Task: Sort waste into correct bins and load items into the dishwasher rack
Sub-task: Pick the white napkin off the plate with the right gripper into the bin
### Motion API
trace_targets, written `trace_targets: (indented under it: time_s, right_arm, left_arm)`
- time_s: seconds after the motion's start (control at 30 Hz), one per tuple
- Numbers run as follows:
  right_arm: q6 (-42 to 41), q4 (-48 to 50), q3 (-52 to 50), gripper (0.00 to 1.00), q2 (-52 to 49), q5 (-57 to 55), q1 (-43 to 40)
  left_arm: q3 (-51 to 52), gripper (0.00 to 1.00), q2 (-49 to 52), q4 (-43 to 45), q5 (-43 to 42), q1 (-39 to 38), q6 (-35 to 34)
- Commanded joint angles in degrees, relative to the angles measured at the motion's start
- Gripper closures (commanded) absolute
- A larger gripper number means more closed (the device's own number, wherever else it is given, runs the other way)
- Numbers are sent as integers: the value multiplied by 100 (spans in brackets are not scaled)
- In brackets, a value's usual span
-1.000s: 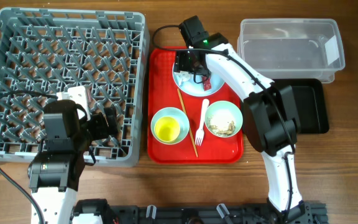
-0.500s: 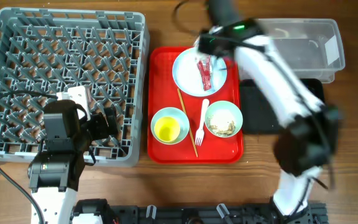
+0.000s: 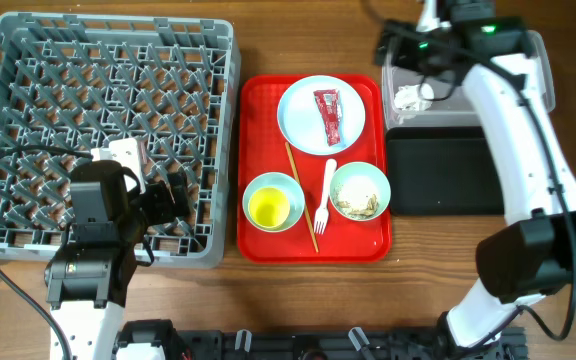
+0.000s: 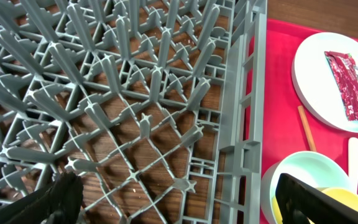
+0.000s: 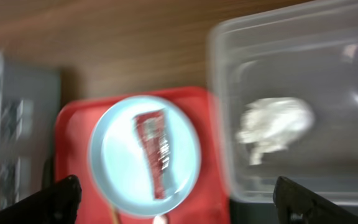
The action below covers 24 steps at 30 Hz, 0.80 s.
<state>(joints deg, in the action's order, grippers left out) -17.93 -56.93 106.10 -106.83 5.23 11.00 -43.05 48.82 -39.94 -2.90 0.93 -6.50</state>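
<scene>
- right end effector (image 3: 400, 48): fingers spread wide and holding nothing, high over the left end of the clear tub (image 3: 543, 90).
- napkin (image 3: 408, 98): white and crumpled, on the tub floor just below the right end effector, not touching it.
- wrapper (image 3: 329, 115): red, lying lengthwise on the plate (image 3: 298, 115), to the left of the right end effector beyond the tub wall.
- black tray (image 3: 438, 175): on the worktop (image 3: 268, 30) against the tub, on the robot's side of the right end effector.
- red tray (image 3: 258, 235): carries the plate, a bowl (image 3: 256, 183) with the yellow cup (image 3: 270, 208) in it, and a second bowl (image 3: 373, 178) with rice scraps (image 3: 358, 205). The fork (image 3: 326, 195) and chopstick (image 3: 301, 195) lie between the bowls.
- left end effector (image 4: 182, 202): fingers apart and empty, low over the rack (image 3: 68, 80) near its right wall. The bowl with the cup sits just right of it, past that wall.
</scene>
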Motion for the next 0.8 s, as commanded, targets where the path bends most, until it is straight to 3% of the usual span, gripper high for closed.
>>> trace_targets:
  time_s: [0.0,0.23,0.33,0.5,0.57,0.6,0.77]
  right_arm:
    - [413,76,-391,6,-221,-79,831]
    - [-824,658,-988,30,-1528,-890,1464]
    - [-925,684,-988,48,-1840,-890,1464]
    - [-929,542,-1014,65,-2061,-887,1464]
    - [-927,540,-1012,80,-2061,-890,1464]
    - [-931,533,-1012,94,-2059,-887,1460]
    - [-964,334,-824,96,-1211,-890,1185]
  left_arm:
    - [-101,0,-7,0,-68,48,-35]
    - [-101,0,-7,-26,-68,48,-35]
    - [-101,0,-4,-87,-68,48,-37]
    - [-101,0,-7,-105,-68,48,-35]
    - [-101,0,-4,-105,-68,48,-35]
    - [-101,0,-7,-107,-68,48,-37]
    - [-101,0,-7,-105,-68,48,-35]
